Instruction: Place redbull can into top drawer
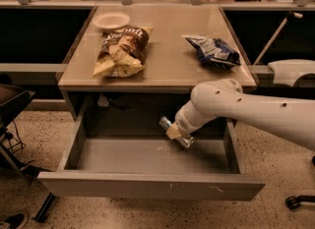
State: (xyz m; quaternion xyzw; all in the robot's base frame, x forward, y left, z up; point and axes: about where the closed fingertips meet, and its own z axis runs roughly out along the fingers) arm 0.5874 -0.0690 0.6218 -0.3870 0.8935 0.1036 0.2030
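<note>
well, from my seat i see the gripper down inside the open drawer, in its right half and close to the back, just below the front edge of the table. it is clamped on the can. a pale yellowish finger lies across the can's middle, and the can's body sticks out on both sides of it. the can is tilted, with one silver end up and to the left of the gripper and the other end down and to the right, near the drawer's floor. i cannot tell whether that lower end touches the floor or hangs just above it. a shadow sits right under it.

the white arm comes in from the right, crosses above the drawer's right wall and bends down to the gripper.

the drawer is pulled well out, with its grey front panel toward me and a few small scuffs on the panel.

on the table a brown bag lies left of centre. a blue bag lies to the right, well apart from it. a small white dish sits at the back left, just behind the brown bag.
</note>
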